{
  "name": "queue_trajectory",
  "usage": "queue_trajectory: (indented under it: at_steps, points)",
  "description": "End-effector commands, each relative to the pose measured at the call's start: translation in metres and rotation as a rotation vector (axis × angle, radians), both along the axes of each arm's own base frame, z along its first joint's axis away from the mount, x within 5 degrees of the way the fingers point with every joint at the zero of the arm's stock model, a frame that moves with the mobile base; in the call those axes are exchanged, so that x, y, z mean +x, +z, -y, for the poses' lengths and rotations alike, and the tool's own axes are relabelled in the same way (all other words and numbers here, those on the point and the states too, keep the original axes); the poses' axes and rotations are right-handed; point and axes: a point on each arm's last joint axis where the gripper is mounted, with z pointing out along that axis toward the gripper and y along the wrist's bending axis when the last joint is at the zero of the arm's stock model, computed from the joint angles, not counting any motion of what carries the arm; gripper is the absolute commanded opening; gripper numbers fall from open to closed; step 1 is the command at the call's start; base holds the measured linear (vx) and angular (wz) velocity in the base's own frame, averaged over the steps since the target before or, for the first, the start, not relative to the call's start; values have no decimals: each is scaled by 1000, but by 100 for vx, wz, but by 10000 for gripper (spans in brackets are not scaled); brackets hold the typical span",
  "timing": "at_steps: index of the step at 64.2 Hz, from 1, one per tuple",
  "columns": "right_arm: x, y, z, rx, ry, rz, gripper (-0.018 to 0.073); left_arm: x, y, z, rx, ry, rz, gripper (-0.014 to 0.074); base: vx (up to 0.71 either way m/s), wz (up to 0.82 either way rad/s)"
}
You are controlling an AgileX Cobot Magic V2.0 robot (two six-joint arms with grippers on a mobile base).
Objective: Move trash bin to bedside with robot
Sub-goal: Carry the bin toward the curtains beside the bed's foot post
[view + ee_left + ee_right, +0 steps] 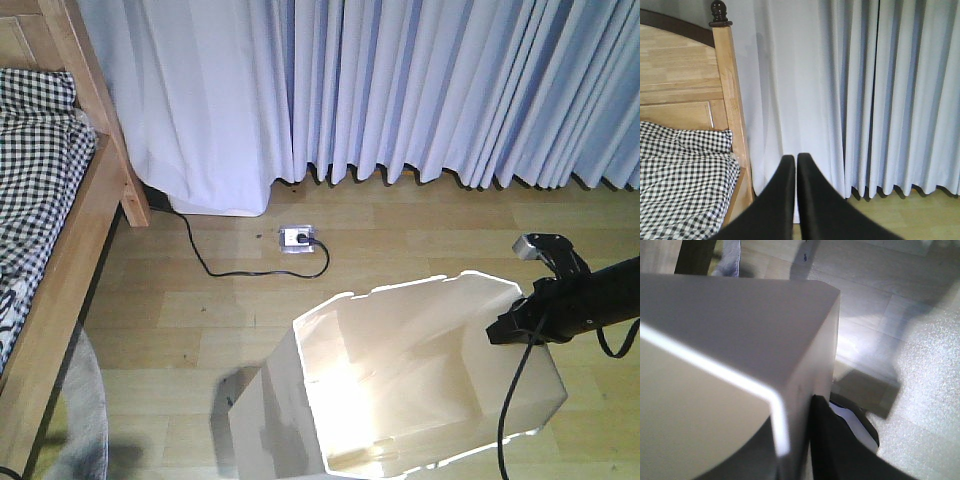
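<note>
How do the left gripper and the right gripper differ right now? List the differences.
1. The left gripper holds nothing. The right gripper appears clamped on the trash bin at its rim, with one finger against the outer wall.
2. The left gripper faces the curtain beside the bed. The right gripper is angled down toward the wooden floor.
Shared: both have black fingers, and both are closed.

Tall white trash bin [400, 365], open-topped, apart from checked bed [45, 170]

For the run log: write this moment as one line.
left pincer: shut, empty | right pincer: shut on trash bin rim | trash bin: apart from bed, floor between | task: unfinished
</note>
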Motion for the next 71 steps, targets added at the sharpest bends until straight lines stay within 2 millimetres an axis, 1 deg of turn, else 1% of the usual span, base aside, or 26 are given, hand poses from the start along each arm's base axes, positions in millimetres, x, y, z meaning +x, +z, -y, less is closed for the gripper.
queue_trajectory:
  at_steps: [1, 71]
  points:
    - [4, 31, -13, 216, -25, 18, -3, -1, 4, 1, -22, -9, 78, -6, 14, 1]
    - [4, 32, -13, 216, -25, 17, -3, -1, 4, 1, -22, -9, 78, -6, 16, -1]
